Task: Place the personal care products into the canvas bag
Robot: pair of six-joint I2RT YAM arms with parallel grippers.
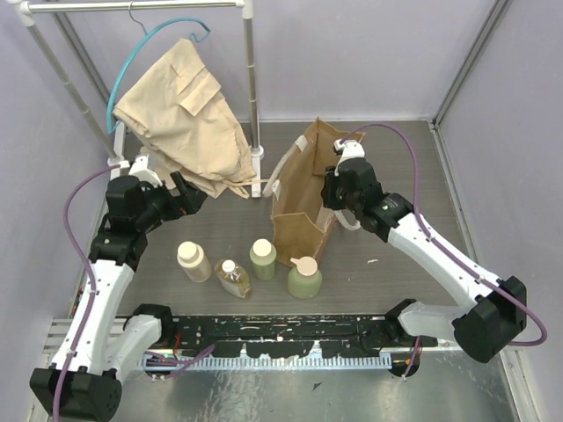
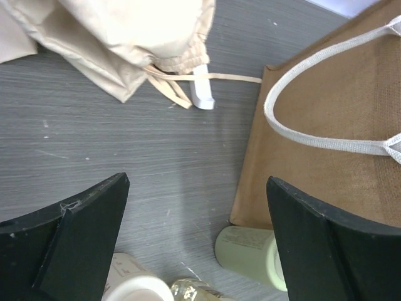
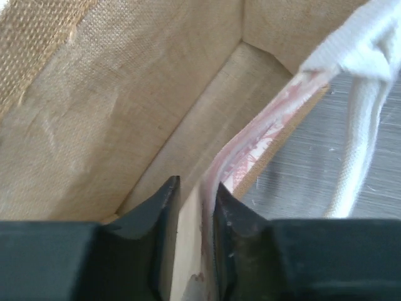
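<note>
Closest to your right wrist lens are the two dark fingers of the right gripper [image 3: 195,188]. They are still nearly together but opening around the side wall of the canvas bag [image 3: 113,119] at its upper edge. That wall runs up between them, with a reddish print along its rim. Past the fingers you look down into the bag, and the part of the inside you can see is bare tan weave on two walls and a corner. A whitish strap handle [image 3: 363,119] hangs outside that wall, over the grey table [image 3: 313,175].

From above, you see the bag upright with its mouth open, right of centre on the table, and your right arm reaching to its right rim. All four products stand outside it in a loose row in front. The cream bottle [image 1: 193,261] is furthest left and the amber white-capped bottle [image 1: 232,278] is next to it. The green cylinder [image 1: 262,258] is just beside the bag's lower left corner. The rounder green bottle [image 1: 304,280], with its cream top, is just in front of the bag.

Your left gripper [image 2: 197,182] hangs above the table with its fingers spread wide and nothing between them. It is near the lower edge of the beige garment [image 1: 185,114], which hangs from a teal hanger [image 1: 149,44] on the white rack [image 1: 251,88]. Its wrist view shows the bag's left side wall on the right and the tops of three bottles low in the picture.
</note>
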